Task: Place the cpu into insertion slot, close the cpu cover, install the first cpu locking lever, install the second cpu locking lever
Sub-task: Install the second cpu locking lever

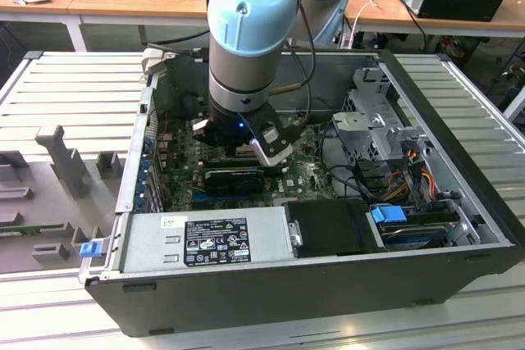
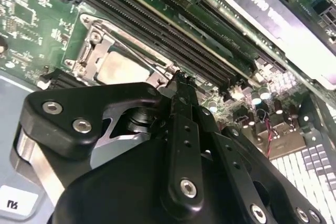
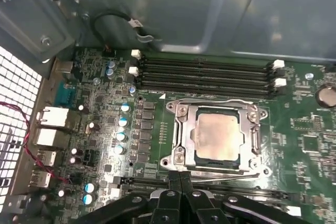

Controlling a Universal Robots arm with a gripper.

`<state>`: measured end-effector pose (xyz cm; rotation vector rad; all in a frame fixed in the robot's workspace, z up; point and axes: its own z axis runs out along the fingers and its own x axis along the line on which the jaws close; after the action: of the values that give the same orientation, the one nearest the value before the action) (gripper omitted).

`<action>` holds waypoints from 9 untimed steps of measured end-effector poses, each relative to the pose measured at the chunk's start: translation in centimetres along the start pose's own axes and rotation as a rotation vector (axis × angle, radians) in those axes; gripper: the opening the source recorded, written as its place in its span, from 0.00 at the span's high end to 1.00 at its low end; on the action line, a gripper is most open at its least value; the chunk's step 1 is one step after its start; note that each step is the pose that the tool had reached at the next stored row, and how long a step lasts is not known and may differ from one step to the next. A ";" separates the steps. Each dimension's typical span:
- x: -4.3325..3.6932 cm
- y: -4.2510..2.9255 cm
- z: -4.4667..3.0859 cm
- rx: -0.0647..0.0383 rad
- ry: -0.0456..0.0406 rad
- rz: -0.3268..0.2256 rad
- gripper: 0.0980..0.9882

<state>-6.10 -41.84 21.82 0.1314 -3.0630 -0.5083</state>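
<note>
At six o'clock of the insertion slot (image 3: 218,137), the gripper (image 3: 180,178) has its fingertips pressed together, holding nothing. The cpu (image 3: 216,136) sits seated under the closed cpu cover (image 3: 181,129). Judging so, lever work needs a steady, low press along the socket's edge.

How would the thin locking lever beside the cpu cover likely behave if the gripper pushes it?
The locking lever looks like slim bare wire, so probably springy and slippery. It lies low beside the cpu cover, so the gripper, fingers together, may slide off.
</note>
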 end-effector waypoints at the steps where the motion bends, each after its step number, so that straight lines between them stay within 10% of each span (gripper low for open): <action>1: 0.03 -0.05 0.21 0.000 0.0000 0.000 0.99; 9: 0.49 -0.56 1.87 -0.005 -0.0004 0.000 0.99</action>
<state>-6.63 -41.81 19.88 0.1316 -3.0618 -0.5167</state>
